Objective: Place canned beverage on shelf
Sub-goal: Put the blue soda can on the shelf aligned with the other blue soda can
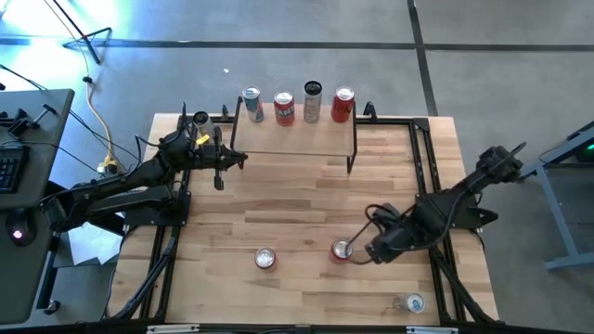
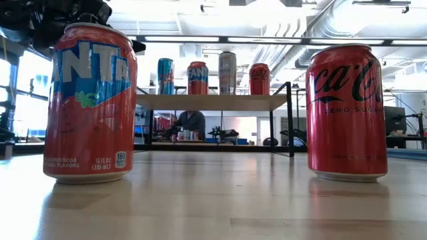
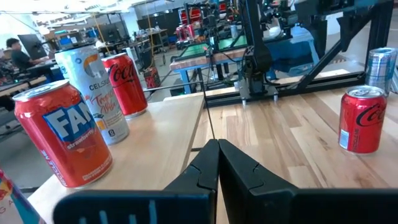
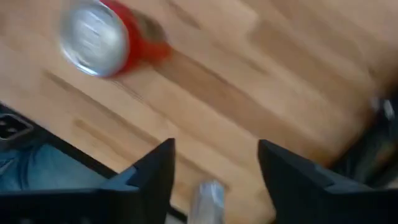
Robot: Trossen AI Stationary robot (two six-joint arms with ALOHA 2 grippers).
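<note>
Apparently Fanta can (image 2: 90,103), Coca-Cola can (image 2: 347,110) upright.

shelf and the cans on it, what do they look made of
The shelf: its top looks like pale, matte wood with a faint grain; its legs are thin black rods, probably painted metal wire. The cans on it: likely aluminium, judging by bare silvery lids in the high view and glossy printed walls that catch the light in the low view.

Left gripper (image 3: 217,163) shut, fingers meeting at lower centre. Orange Fanta can (image 3: 62,135) at left on the shelf (image 3: 158,134), white Celsius can (image 3: 93,93) behind, red Coca-Cola can (image 3: 126,84) beyond. Another Coke can (image 3: 362,118) at right on the bench (image 3: 292,137).
</note>
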